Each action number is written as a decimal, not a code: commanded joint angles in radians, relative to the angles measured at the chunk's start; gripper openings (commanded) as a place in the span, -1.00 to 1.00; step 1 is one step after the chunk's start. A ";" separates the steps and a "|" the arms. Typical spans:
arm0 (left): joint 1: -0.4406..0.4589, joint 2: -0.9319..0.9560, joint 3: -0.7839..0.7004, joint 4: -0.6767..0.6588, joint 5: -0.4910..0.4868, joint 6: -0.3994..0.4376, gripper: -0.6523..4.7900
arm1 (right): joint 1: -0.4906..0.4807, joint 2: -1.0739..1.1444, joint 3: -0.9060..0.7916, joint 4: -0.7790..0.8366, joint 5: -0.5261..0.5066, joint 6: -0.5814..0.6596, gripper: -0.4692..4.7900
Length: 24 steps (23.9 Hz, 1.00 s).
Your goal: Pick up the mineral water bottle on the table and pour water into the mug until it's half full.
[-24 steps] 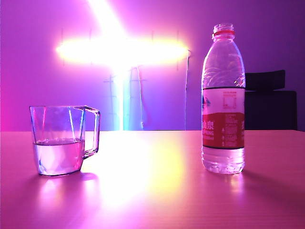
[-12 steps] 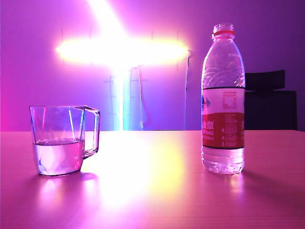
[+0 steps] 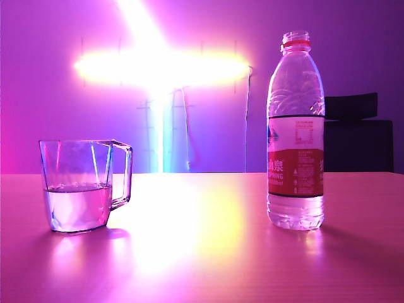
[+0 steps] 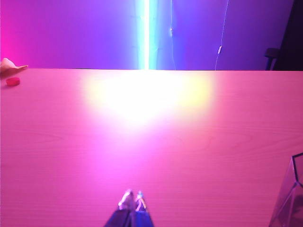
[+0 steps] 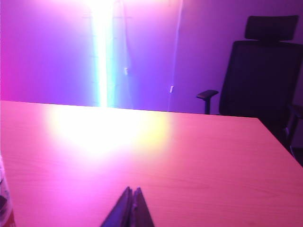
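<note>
The tall clear ribbed mineral water bottle (image 3: 296, 132), with its red-and-white label and red neck ring, stands upright and uncapped on the right of the wide wooden table (image 3: 202, 252), which glows pink-purple with a yellow glare down its middle. Well apart from it on the left sits the clear faceted mug (image 3: 81, 185) with the squarish handle, and the clear water (image 3: 77, 205) in it reaches roughly halfway up the glass. Across the last second nothing on the table has shifted: bottle, mug and water level look the same in every exterior picture, and neither arm shows there. To my eye that means the pour is done and the bottle is set back down, so the task looks finished or all but. The left gripper (image 4: 132, 199) hangs low over bare wood with its fingers pressed together and nothing between them, a corner of the mug just showing off to one side. The right gripper (image 5: 131, 193) is likewise closed tight on nothing above the table, the bottle's edge barely in its picture. A small red cap (image 4: 13, 81) lies near the table's far side, and a dark office chair (image 5: 262, 71) stands beyond it.
</note>
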 commanded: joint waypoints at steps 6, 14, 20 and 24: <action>-0.001 0.000 0.004 0.011 0.002 -0.003 -0.77 | -0.087 -0.001 -0.005 0.017 -0.056 -0.006 -0.85; -0.001 0.000 0.004 0.011 0.002 -0.003 -0.77 | -0.109 -0.001 -0.005 0.013 -0.065 -0.005 -0.85; -0.001 0.000 0.004 0.011 0.002 -0.003 -0.77 | -0.106 -0.001 -0.005 -0.024 -0.041 0.006 -0.85; -0.001 0.000 0.004 0.011 0.002 -0.003 -0.77 | -0.106 -0.001 -0.005 -0.027 -0.014 0.030 -0.85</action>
